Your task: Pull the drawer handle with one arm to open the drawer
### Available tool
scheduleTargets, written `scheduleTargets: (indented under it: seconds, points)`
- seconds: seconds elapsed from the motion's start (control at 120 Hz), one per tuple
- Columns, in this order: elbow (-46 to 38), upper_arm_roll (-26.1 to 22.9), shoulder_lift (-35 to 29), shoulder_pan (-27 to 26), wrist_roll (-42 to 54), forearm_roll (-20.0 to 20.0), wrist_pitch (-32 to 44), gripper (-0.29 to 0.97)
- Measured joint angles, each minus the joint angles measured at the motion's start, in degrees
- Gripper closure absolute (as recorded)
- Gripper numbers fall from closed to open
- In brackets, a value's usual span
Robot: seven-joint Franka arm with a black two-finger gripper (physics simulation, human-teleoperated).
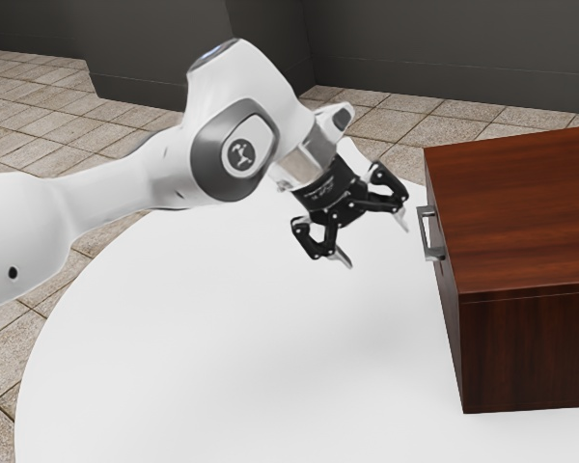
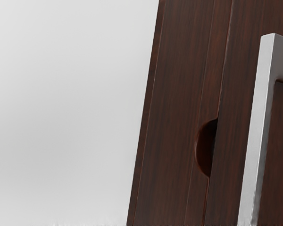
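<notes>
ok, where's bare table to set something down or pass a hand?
Wide bare patch of the round white table, from under the arm across to the dark wooden drawer box. Crowded only at its silver bar handle, where the open black gripper hangs just short.

A glossy white arm of rounded links [image 1: 116, 198] is fitted, behind the black two-finger linkage gripper [image 1: 372, 240], with a grey ringed cap [image 1: 239, 152] bearing a small white emblem. The gripper is tipped pale and printed with white lettering.
</notes>
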Motion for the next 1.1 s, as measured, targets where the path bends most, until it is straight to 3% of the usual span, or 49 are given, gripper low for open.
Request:
scheduleTargets:
  seconds: [0.508, 1.1]
  points:
    - [1.6, -0.9, 2.6, -0.9, 2.9, 0.5, 0.5, 0.00]
    - [3.2, -0.9, 4.1, -1.1, 3.7, 6.4, 3.0, 0.00]
